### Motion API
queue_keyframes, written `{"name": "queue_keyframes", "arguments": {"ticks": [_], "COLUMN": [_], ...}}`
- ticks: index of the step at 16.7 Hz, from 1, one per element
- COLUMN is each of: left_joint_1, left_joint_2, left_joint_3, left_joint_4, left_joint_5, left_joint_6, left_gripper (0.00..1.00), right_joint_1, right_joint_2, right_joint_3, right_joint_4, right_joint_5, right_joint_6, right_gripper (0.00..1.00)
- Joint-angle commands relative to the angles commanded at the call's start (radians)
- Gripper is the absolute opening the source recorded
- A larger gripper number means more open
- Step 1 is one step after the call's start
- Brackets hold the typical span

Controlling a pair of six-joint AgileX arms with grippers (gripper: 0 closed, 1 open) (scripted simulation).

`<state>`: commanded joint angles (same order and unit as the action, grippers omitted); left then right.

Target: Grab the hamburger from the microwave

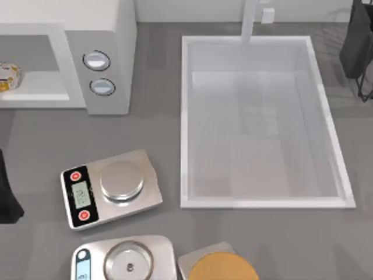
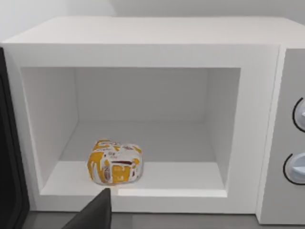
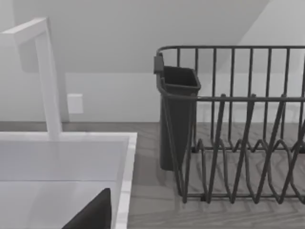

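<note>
Sitting on the floor of the open microwave (image 2: 143, 47), the hamburger (image 2: 115, 161) rests toward the left and front of the white cavity, close to the sill, wrapped in cream-white with yellow-orange patches. From above I see it at the table's far left edge (image 1: 8, 76), with the microwave's panel and its two round knobs (image 1: 97, 60) to the right of the cavity. My left gripper (image 2: 97, 214) shows as one dark fingertip in front of the sill, well short of the hamburger and not touching it; I cannot tell how wide its fingers stand. My right gripper (image 3: 95, 212) likewise shows a single dark fingertip near the sink (image 1: 262, 201), and I cannot tell its width either; it faces the faucet (image 3: 47, 81) and a dark dish rack (image 3: 238, 124) at the far right. Nearer on the table lie a kitchen scale (image 1: 111, 188), a second scale (image 1: 125, 259) and an orange-yellow disc (image 1: 223, 267).
</note>
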<state>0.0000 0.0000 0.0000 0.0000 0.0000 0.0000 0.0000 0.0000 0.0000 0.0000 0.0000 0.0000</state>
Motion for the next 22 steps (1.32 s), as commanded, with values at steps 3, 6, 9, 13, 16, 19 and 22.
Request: {"name": "queue_keyframes", "arguments": {"ticks": [3,6,9,13,16,19,22], "left_joint_1": [0.000,0.000,0.000,0.008,0.023,0.042,0.066], "left_joint_2": [0.000,0.000,0.000,0.096,0.268,0.501,0.781], "left_joint_3": [0.000,0.000,0.000,0.038,0.107,0.199,0.311], "left_joint_4": [0.000,0.000,0.000,0.044,0.122,0.228,0.355], "left_joint_5": [0.000,0.000,0.000,0.009,0.025,0.047,0.073], "left_joint_6": [0.000,0.000,0.000,0.004,0.010,0.019,0.030], "left_gripper": [1.00,1.00,1.00,1.00,1.00,1.00,1.00], "right_joint_1": [0.000,0.000,0.000,0.000,0.000,0.000,0.000], "right_joint_2": [0.000,0.000,0.000,0.000,0.000,0.000,0.000], "right_joint_3": [0.000,0.000,0.000,0.000,0.000,0.000,0.000], "right_joint_4": [0.000,0.000,0.000,0.000,0.000,0.000,0.000], "right_joint_5": [0.000,0.000,0.000,0.000,0.000,0.000,0.000], "right_joint_6": [0.000,0.000,0.000,0.000,0.000,0.000,0.000], "right_gripper": [1.00,1.00,1.00,1.00,1.00,1.00,1.00]}}
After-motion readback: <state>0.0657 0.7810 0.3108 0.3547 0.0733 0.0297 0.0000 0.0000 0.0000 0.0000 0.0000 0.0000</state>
